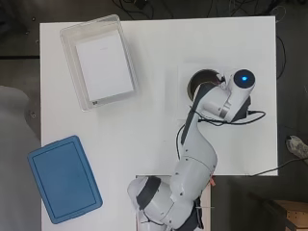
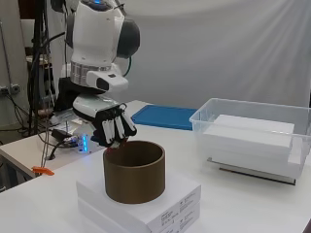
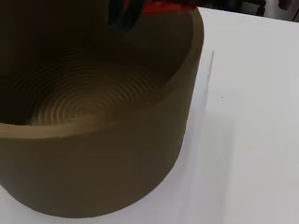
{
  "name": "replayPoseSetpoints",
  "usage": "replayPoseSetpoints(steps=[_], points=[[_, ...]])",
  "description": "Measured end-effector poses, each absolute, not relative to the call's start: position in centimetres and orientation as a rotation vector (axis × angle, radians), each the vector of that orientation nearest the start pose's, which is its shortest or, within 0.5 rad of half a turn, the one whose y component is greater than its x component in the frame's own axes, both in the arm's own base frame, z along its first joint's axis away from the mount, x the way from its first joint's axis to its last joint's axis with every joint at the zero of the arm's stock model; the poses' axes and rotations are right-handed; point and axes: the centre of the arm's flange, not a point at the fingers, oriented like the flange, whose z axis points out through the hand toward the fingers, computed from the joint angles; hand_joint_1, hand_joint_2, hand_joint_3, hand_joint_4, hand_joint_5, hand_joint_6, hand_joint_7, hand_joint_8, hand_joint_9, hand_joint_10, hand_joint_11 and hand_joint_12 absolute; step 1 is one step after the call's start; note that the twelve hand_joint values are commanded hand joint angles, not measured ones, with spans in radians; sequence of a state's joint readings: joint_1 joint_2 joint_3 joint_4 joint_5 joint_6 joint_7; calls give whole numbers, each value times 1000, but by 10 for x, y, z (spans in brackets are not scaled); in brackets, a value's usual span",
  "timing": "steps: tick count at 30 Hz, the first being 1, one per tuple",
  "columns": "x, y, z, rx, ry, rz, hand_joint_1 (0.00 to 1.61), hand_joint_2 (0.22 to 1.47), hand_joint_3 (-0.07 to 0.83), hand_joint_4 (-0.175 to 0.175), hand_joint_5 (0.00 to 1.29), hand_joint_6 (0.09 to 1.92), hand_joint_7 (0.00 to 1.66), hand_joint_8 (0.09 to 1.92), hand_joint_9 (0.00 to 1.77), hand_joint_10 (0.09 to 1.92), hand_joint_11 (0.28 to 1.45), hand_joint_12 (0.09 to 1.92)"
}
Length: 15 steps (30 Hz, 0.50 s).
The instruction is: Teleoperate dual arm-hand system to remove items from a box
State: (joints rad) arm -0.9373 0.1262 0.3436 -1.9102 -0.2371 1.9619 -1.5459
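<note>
A brown round container [image 2: 134, 177] stands open-topped on a flat white box [image 2: 170, 206] near the table's right side; the overhead view shows it [image 1: 201, 81] partly under the arm. My hand [image 2: 112, 127] hangs over the container's right rim, fingers curled downward and pinching a small red item [image 2: 112, 148]. In the wrist view the red item [image 3: 163, 6] and a dark fingertip [image 3: 120, 14] sit at the container's [image 3: 93, 154] far rim. The ribbed floor inside looks bare. The arm hides the hand in the overhead view.
A clear plastic bin [image 1: 72, 53] at the table's far left holds a white flat box [image 1: 104, 65]; the side view shows the bin [image 2: 204, 121] at the right. A blue lid [image 1: 63, 179] lies at the near left. Cables run beside the arm's base.
</note>
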Motion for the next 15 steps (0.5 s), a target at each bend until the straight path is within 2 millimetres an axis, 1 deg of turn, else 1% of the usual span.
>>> replayPoseSetpoints(steps=[4, 5, 6, 7, 8, 9, 10, 12, 14, 15], points=[[478, -314, 439, -2724, -1634, 304, 1039, 1235, -3, 175, 682, 1920, 1032, 1920, 1318, 1920, 1101, 1911], [479, -306, 440, -2716, -1653, 307, 754, 1122, 9, 106, 549, 1393, 853, 1490, 1084, 1542, 893, 1508], [480, -301, 441, -2710, -1670, 304, 439, 956, -1, 34, 330, 807, 542, 893, 704, 1039, 672, 988], [480, -297, 442, -2703, -1684, 303, 230, 842, -4, -13, 176, 422, 306, 477, 438, 638, 537, 571], [481, -294, 442, -2693, -1695, 314, 113, 782, -2, -36, 87, 208, 177, 240, 302, 370, 474, 304], [483, -289, 442, -2688, -1697, 343, 54, 753, -1, -42, 41, 99, 112, 115, 240, 206, 446, 153], [484, -286, 441, -2704, -1679, 371, 24, 738, -1, -42, 19, 87, 81, 87, 212, 116, 434, 87], [487, -280, 439, -2777, -1600, 409, 4, 734, 2, -38, 3, 87, 62, 87, 191, 87, 424, 87], [491, -277, 426, -2848, -1487, 451, 0, 747, 4, -31, 26, 87, 94, 87, 216, 87, 421, 87], [494, -276, 418, -2873, -1445, 455, 0, 771, 5, -12, 136, 87, 188, 87, 286, 87, 434, 87]])
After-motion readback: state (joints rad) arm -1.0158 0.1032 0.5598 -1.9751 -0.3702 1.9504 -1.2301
